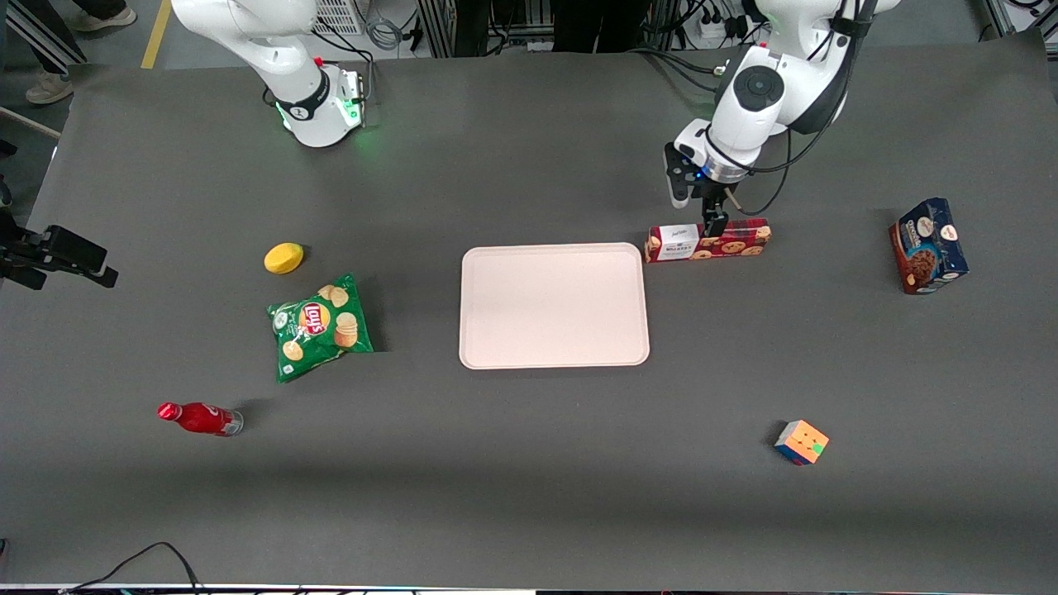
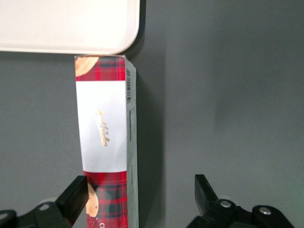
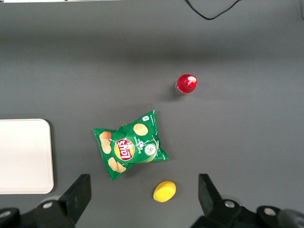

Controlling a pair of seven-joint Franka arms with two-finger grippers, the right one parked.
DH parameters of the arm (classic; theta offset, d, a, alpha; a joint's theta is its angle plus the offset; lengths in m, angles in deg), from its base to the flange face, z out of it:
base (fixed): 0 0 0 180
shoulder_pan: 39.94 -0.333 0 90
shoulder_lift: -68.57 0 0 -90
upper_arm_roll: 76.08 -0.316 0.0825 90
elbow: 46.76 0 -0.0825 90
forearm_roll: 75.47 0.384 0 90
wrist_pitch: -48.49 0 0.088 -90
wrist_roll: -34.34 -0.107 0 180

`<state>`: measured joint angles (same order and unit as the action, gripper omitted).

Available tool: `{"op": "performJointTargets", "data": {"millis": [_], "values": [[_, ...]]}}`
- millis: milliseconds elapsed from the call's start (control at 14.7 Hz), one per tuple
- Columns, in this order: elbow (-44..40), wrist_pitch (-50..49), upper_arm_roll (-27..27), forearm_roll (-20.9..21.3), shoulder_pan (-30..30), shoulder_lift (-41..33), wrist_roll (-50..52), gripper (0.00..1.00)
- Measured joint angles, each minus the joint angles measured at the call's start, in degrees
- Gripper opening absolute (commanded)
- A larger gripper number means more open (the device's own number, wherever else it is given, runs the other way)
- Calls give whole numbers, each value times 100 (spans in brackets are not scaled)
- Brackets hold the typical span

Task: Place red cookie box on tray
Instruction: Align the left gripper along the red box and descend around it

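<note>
Front view: the pincer (image 1: 714,216) is hovering right of centre in the upper half, directly over the red cookie box (image 1: 708,241), which is lying on the table (image 1: 529,479) just beside the tray's (image 1: 554,305) upper right corner. The approach-to-grasp step appears to be in hand.

Left wrist view: the pincer (image 2: 137,199) is standing released, one finger (image 2: 75,197) alongside the box (image 2: 105,137), which is sitting off-centre in the gap. Next, centring, descending and closing seem called for.
</note>
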<state>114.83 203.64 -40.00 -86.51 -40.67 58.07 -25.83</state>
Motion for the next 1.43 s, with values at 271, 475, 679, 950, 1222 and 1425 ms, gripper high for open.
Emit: {"op": "performJointTargets", "data": {"millis": [271,475,679,950,1222,1425], "values": [[0,98,-5,0,-116,91,-18,100],[0,313,-11,0,-131,257,-18,100],[0,419,-28,0,-162,381,-24,100],[0,419,-105,0,-219,425,-109,100],[-3,419,-806,0,-256,516,-830,100],[-10,441,-1008,0,-278,690,-1031,100]]}}
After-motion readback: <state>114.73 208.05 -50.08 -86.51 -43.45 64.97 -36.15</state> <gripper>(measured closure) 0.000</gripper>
